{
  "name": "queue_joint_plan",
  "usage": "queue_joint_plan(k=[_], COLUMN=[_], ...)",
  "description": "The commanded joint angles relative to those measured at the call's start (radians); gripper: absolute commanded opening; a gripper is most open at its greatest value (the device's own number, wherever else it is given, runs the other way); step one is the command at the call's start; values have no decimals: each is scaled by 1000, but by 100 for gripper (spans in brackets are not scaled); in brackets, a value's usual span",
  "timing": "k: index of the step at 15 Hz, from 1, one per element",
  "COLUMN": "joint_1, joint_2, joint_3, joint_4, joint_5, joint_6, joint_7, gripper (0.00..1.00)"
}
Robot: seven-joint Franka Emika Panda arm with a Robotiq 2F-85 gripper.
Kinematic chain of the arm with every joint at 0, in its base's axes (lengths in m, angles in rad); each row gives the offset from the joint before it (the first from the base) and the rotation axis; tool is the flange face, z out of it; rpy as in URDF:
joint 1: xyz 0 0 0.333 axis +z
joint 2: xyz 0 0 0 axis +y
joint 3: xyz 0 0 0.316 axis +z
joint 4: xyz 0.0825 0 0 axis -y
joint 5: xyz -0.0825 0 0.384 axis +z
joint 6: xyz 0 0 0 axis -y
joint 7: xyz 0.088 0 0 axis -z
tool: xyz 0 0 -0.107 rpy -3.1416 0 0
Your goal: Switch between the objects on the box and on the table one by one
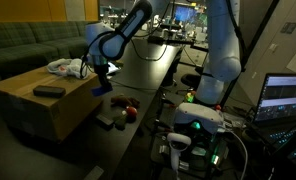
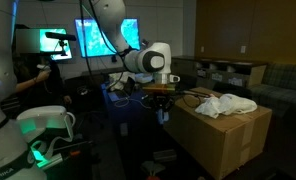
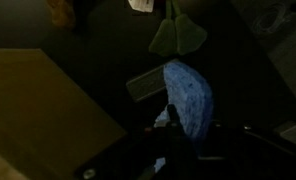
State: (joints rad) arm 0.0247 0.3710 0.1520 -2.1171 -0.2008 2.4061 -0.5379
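From where I stand the gripper (image 1: pixel 101 72) hangs over the table (image 1: pixel 153 80), just beside the near wall of the box (image 1: pixel 28 108). In the wrist view a blue thing (image 3: pixel 191 100) runs up from between the fingers, so the jaws look closed on it, though that picture is too dark to be sure of the grip. I cannot tell whether it is bound for the box or the table. Either way I would keep it high enough to clear the box edge, choose a bare patch, and lower straight before letting go, since a soft thing could drape over its neighbours. On the table below lie a green thing (image 3: pixel 178 37) and a grey block (image 3: pixel 146 86), close together, with something red (image 1: pixel 130 111) nearby in an exterior view. The box top carries a white cloth (image 1: pixel 63 67) and a dark bar (image 1: pixel 48 91), well apart, with room between them. The table is black and swallows detail; the room is dim, lit mostly by screens (image 2: pixel 98 38), with a sofa (image 1: pixel 28 45) behind the box and a laptop (image 1: pixel 286 98) off to the side
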Motion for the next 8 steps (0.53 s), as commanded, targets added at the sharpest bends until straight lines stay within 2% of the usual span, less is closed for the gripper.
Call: queue_joint_plan(k=[1,4,8], joint_1=[20,47,86], joint_2=[50,133,180], joint_3=[31,51,58], joint_4=[-10,14,3], joint_5=[52,72,77], joint_6=[20,49,98], joint_7=[34,84,180], gripper=[10,10,10])
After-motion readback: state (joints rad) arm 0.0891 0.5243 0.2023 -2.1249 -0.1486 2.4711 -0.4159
